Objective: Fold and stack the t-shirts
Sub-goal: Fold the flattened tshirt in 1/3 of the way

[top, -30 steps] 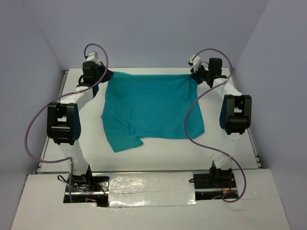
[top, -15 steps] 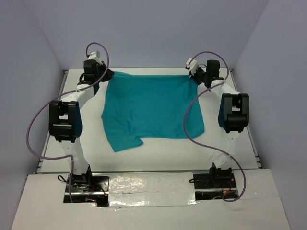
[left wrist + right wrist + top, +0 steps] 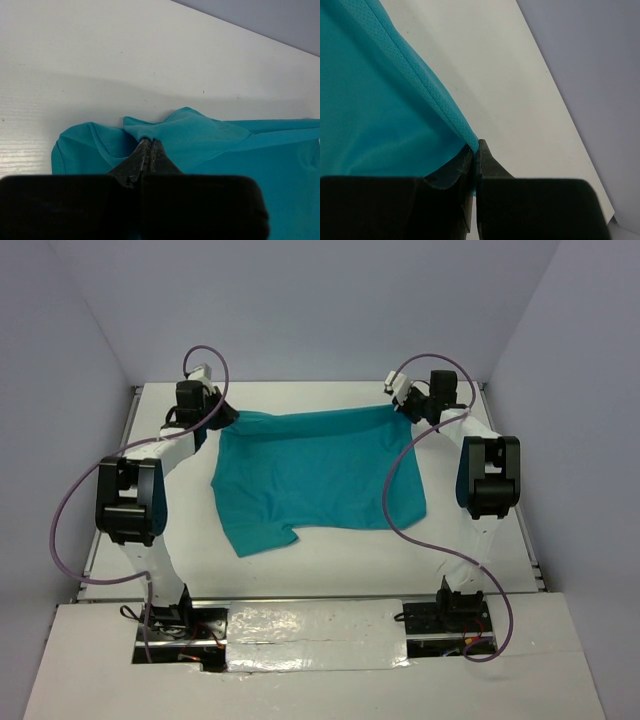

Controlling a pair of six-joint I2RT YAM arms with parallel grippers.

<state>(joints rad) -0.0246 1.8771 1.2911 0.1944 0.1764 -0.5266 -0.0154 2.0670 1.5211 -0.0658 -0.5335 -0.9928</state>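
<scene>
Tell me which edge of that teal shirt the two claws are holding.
The far edge of the shirt: the left gripper pinches its far-left corner, the right gripper its far-right one. The near edge lies loose on the table.

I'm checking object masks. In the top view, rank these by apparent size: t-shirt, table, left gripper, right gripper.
1. table
2. t-shirt
3. left gripper and right gripper: both small and look alike, so I won't rank them.

Lab test booth: white table point(image 3: 340, 562), plain walls point(image 3: 300, 310) (left arm point(image 3: 128, 502), right arm point(image 3: 490, 476))
</scene>
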